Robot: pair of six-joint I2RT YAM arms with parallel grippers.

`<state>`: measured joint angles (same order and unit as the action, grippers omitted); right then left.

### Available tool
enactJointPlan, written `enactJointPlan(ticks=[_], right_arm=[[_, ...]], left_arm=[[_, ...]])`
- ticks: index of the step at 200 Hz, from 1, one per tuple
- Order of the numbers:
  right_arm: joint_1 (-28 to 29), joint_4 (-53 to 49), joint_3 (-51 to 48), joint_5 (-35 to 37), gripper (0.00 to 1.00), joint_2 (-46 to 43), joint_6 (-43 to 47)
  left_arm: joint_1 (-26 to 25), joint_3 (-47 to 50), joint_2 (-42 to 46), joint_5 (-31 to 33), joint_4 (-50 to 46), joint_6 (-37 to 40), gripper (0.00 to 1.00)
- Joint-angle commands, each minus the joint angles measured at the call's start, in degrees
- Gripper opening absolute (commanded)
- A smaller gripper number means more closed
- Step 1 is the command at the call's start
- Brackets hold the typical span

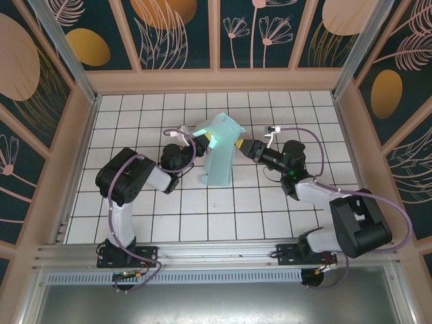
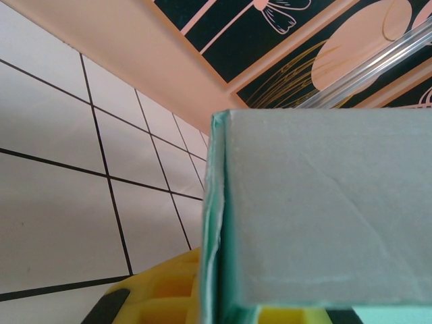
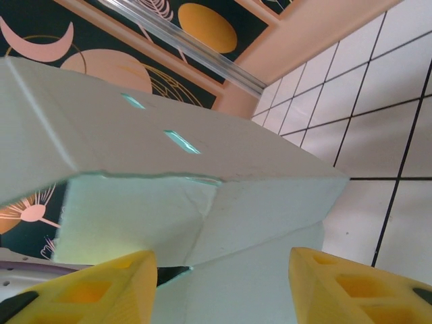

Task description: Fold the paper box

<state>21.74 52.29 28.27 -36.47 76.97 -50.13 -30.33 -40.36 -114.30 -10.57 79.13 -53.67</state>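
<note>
box: we see the paper box (image 1: 219,152) as thin, matte, pale mint card, half-formed. It sits near mid-table, between the two pincers.
box shape: one long flat panel runs toward the near side. The upper part is folded into an angled hood with sharp creases. We cannot tell whether the lower end touches the table (image 1: 135,202).
box texture: in the left wrist view the face reads greyish and smooth, with a faint diagonal crease and a thin, slightly wavy cut edge. The right wrist view shows two small slots in one panel.
left pincer (image 1: 200,137): clenched on the box's left edge, with a moulded yellow plastic finger (image 2: 155,293) beside the card.
right pincer (image 1: 239,144): released. Its yellow fingers (image 3: 88,290) stand apart with a fold of card between them. We cannot tell whether the pads touch the card.
table surface: glossy white tiles with a black grid.
edges: peach frame rails and dark floral wall panels (image 1: 175,34) close in three sides.
room: open tile lies on every side of the box. The back wall is the nearest edge, and the side walls are well apart.
</note>
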Motion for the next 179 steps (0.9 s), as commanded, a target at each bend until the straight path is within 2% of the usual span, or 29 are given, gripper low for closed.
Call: enactJointPlan(ticks=[1, 48, 138, 179], right_arm=[[-0.3, 3.3, 1.4, 0.2, 0.54, -1.0, -0.9], [-0.1, 0.1, 5.2, -1.1, 0.38, 2.0, -1.8], [0.3, -3.7, 6.2, 0.2, 0.3, 5.6, -4.8], [0.3, -4.3, 6.5, 0.1, 0.16, 5.6, -5.2]], left_arm=[[0.0, -1.4, -1.1, -1.4, 2.6, 0.8, 0.0], [0.0, -1.1, -1.4, -1.5, 3.5, 0.8, 0.0], [0.0, -1.1, -1.6, -1.6, 3.8, 0.7, 0.0], [0.0, -1.0, -1.6, -1.3, 3.7, 0.9, 0.0]])
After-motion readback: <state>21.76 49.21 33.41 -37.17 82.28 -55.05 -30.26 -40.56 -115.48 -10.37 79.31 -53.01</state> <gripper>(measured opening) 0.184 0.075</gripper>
